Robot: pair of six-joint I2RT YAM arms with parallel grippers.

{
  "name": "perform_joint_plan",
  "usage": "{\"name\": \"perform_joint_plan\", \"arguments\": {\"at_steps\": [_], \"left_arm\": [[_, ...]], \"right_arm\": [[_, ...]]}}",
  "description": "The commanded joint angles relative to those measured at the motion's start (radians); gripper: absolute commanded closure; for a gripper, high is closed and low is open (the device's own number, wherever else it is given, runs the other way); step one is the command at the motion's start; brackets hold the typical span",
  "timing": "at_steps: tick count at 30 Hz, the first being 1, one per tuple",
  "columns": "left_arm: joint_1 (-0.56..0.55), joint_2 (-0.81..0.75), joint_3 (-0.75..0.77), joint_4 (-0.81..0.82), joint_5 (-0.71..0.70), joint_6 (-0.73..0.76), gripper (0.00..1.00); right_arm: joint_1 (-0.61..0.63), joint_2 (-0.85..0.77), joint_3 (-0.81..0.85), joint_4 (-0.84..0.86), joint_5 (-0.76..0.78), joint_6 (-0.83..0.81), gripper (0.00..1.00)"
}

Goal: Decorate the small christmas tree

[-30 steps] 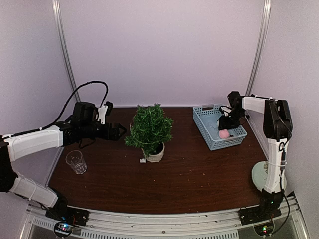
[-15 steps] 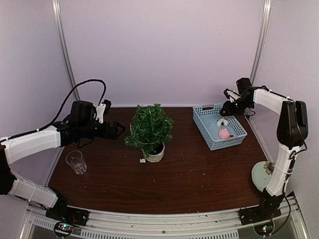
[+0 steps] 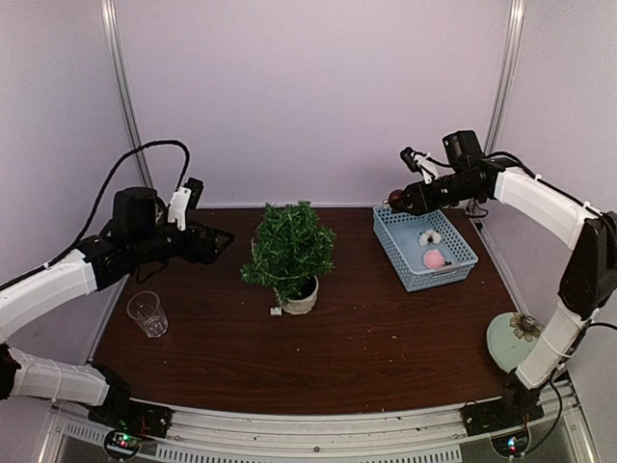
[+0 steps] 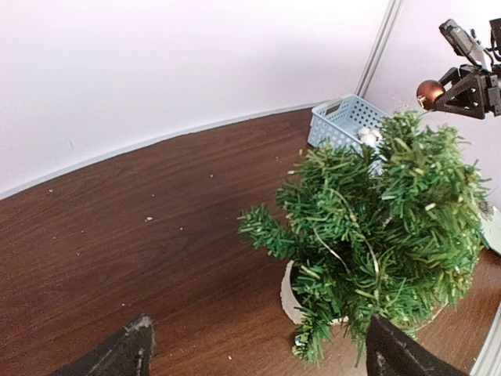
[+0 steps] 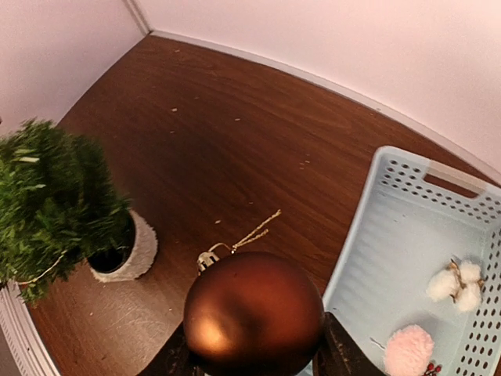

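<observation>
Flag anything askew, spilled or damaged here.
Nothing serious. The small christmas tree stands upright in its pot, the glass is upright, the basket sits flat. Only pale specks dot the table, and a small white scrap lies by the pot.

A robotics lab test cell: a dark wooden table (image 3: 366,357) boxed in by plain pale wall panels (image 3: 308,96) on slim metal posts (image 3: 120,87), with the left arm (image 3: 48,289) and right arm (image 3: 545,200) mounted on an aluminium rail (image 3: 318,424) along its near edge
</observation>
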Motion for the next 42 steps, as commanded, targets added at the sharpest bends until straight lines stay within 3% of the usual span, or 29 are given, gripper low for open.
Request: {"name": "perform_joint_plan", "arguments": {"at_steps": [1, 12, 18, 26, 36, 42], "left_arm": [[-0.019, -0.032, -0.007, 0.045, 0.05, 0.07, 0.06], [-0.078, -0.023, -0.011, 0.076, 0.067, 0.093, 0.09], [-0.105, -0.022, -0.015, 0.083, 0.045, 0.098, 0.1], [-0.16, -0.022, -0.018, 0.103, 0.047, 0.141, 0.17], [-0.197, -0.06, -0.081, 0.223, 0.293, 0.224, 0.41], [-0.201, -0.055, -0.13, 0.324, 0.406, 0.22, 0.46]], "right_arm": [[0.104, -0.112, -0.027, -0.035, -0.062, -0.095, 0.62], [0.356, -0.236, -0.054, -0.005, -0.071, -0.115, 0.61], [0.485, -0.189, 0.015, -0.036, -0.038, -0.149, 0.61], [0.562, -0.1, 0.098, -0.036, -0.03, -0.169, 0.61], [0.622, -0.032, 0.134, -0.069, 0.018, -0.212, 0.62], [0.652, -0.012, 0.14, -0.071, 0.058, -0.226, 0.62]]}}
